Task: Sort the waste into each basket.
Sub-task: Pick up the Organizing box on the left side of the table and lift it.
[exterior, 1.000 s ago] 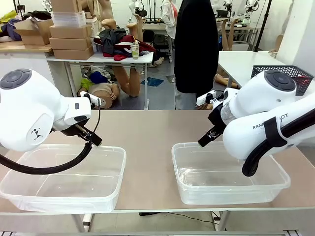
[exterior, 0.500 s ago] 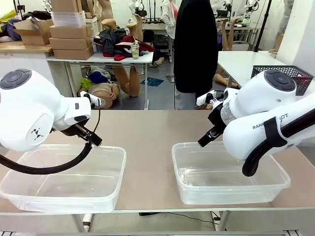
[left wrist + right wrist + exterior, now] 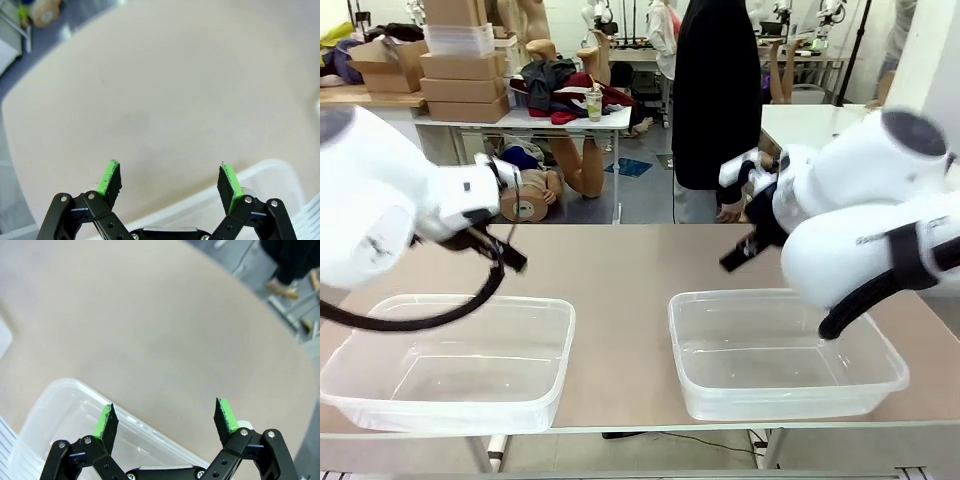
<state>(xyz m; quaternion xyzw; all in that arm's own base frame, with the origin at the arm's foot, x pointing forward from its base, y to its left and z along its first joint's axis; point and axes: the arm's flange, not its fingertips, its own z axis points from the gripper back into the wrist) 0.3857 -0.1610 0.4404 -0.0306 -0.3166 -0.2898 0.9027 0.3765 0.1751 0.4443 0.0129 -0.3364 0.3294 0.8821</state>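
While both arms hang over the tan table [image 3: 620, 262], two clear rectangular plastic tubs lie nearest, their long axes running side to side: the first tub [image 3: 445, 362] just below the left gripper [image 3: 170, 176], the second tub [image 3: 785, 352] just below the right gripper [image 3: 165, 416]. Both grippers are spread wide and hold nothing. Lettering on the right arm [image 3: 880, 240] is too blurred to read. Beyond both grippers stands one person in black [image 3: 718, 100].

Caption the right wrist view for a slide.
Open, empty right gripper over the edge of a clear rectangular plastic tub on the beige table.
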